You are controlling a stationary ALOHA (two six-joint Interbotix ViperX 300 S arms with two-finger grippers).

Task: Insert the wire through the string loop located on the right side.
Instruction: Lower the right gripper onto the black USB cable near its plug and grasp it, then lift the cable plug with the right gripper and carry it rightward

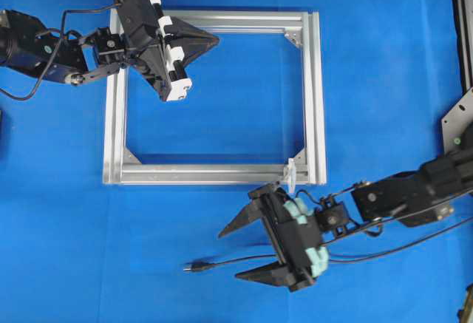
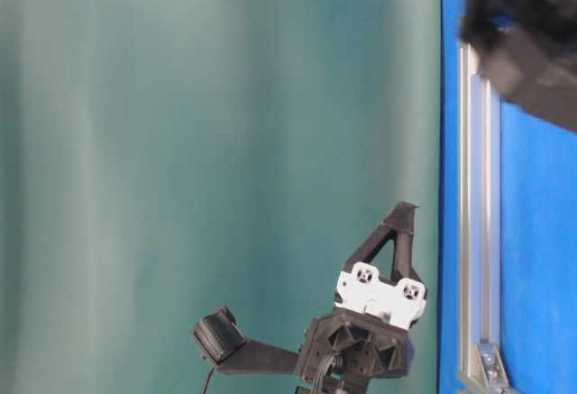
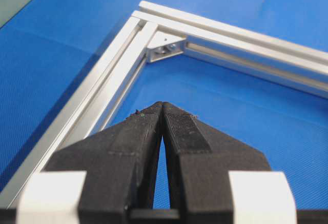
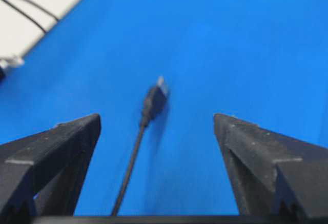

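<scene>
While the right gripper [image 1: 238,250] hangs with jaws spread wide, the wire [image 1: 244,259] lies loose on the blue bench [image 1: 384,79] between them, plug [image 4: 155,98] ahead, open cloth all around. Beyond stands the string loop [image 1: 291,174] on the aluminium frame [image 1: 316,94]. Far corner: left gripper [image 1: 214,39], jaws pressed together, empty.

a robotics lab bench: a plain bright blue mat [image 1: 384,79] covers the table, two black jointed robot arms [image 1: 44,49] are mounted at its edges, a smooth teal backdrop curtain [image 2: 225,142] hangs behind, and a bare silver aluminium extrusion frame [image 1: 314,94] lies flat.
</scene>
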